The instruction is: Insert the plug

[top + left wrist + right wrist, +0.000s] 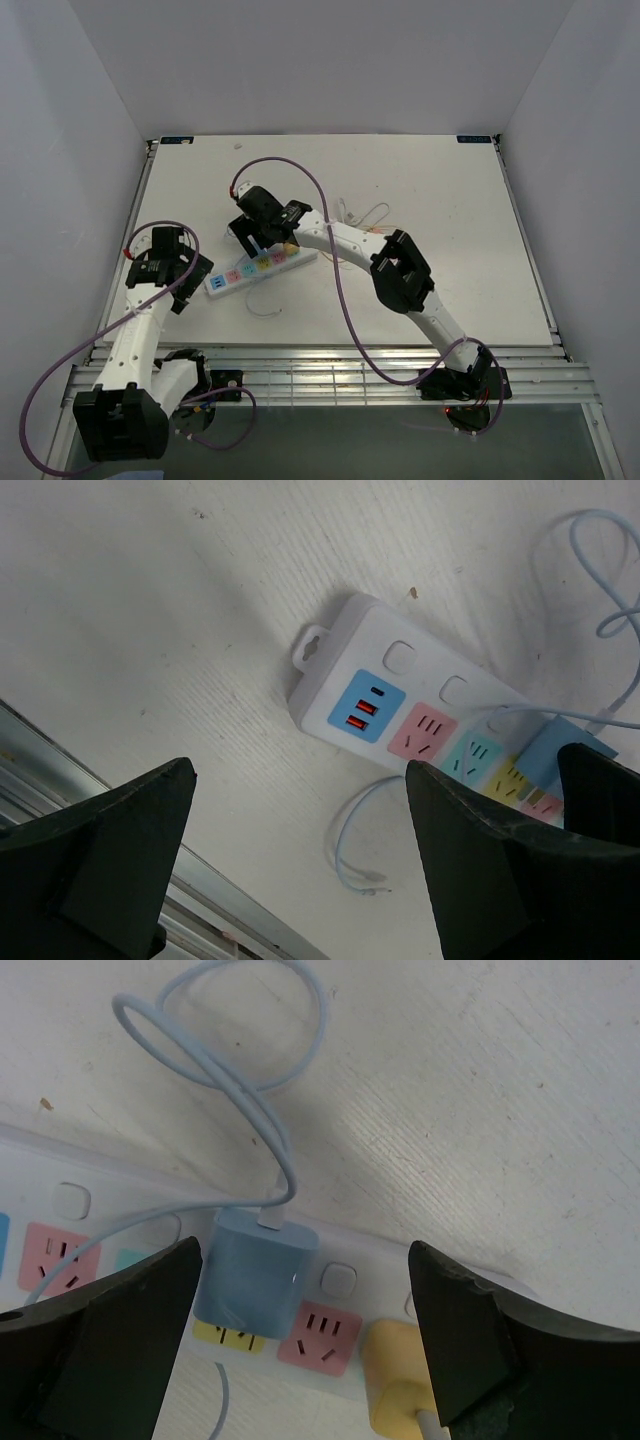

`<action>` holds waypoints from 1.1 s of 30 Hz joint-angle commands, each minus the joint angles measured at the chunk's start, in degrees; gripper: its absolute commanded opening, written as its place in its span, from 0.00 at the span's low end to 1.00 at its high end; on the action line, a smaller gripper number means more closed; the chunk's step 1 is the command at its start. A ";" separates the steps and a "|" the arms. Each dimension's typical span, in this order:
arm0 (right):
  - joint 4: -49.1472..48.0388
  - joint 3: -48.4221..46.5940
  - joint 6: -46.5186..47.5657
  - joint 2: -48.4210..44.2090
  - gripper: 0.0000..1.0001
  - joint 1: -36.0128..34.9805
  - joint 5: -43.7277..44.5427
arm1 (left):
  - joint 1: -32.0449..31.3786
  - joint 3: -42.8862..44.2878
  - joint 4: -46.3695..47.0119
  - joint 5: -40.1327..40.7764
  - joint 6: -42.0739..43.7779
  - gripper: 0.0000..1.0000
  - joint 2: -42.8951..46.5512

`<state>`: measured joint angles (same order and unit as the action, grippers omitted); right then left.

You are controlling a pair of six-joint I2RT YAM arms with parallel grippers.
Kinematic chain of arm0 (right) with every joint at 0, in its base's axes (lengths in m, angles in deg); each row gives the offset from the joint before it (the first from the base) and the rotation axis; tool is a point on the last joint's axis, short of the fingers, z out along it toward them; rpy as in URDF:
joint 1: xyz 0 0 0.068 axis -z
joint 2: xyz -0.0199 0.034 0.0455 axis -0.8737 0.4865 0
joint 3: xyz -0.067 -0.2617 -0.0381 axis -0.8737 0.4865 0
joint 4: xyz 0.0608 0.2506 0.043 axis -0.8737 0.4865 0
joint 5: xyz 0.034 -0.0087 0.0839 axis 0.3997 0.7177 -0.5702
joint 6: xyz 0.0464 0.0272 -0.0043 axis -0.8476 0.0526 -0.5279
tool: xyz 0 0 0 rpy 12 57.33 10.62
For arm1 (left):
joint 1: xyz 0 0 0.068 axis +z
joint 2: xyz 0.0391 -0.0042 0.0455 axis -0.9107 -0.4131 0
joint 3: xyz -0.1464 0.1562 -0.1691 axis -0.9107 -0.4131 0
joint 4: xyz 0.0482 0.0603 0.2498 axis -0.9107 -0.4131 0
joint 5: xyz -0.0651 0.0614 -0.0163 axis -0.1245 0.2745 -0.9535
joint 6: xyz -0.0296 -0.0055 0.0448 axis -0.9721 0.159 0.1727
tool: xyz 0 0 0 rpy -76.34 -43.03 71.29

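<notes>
Nearest the arm bases, the left fingers (110, 860) are spread wide with nothing between them but bare bench (150, 630). They hang above the surface, near the left end of the power strip (420, 700) without touching it. A loose cable end (350, 850) curls on the bench just on the near side of the strip.

The strip lies slantwise on the bench, its coloured sockets facing up. The right fingers (120, 1340) hang over its middle, released and wide apart. The blue plug (255, 1275) lies loose between them, on top of the strip. It is much closer to the finger on the left of the wrist view, and whether that finger touches it I cannot tell; the other finger is well apart from it. A yellow plug (395, 1370) sits in the strip just beside that other finger.

Beyond the strip, the pale blue cable (250, 1090) rises from the far end of the blue plug and loops loosely across the bench.
</notes>
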<state>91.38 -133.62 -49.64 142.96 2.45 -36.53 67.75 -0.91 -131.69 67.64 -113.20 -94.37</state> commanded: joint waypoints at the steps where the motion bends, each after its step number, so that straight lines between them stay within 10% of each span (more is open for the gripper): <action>1: -4.51 -2.37 -2.81 1.49 0.90 -0.63 0.32 | 0.22 -0.59 -0.16 -0.38 -2.92 0.98 3.21; 8: -6.54 -0.44 -3.95 1.76 0.85 -2.82 2.95 | 0.22 -1.21 0.45 -2.31 -2.66 0.98 4.53; 12: -7.68 2.29 -5.00 0.35 0.56 -3.44 4.36 | 0.22 -2.00 1.42 -3.72 -2.75 0.98 4.62; 22: -15.32 9.49 -2.03 -7.46 0.23 -4.58 5.16 | 0.22 -2.62 4.76 -11.80 1.47 0.98 4.45; 33: -60.91 59.71 15.21 -44.36 0.20 -5.90 -18.21 | 0.22 0.63 11.00 -29.56 7.27 0.98 13.49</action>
<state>50.22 -83.07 -39.59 107.09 -2.97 -45.89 67.77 -3.10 -123.21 43.18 -107.26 -84.71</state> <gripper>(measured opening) 0.519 0.979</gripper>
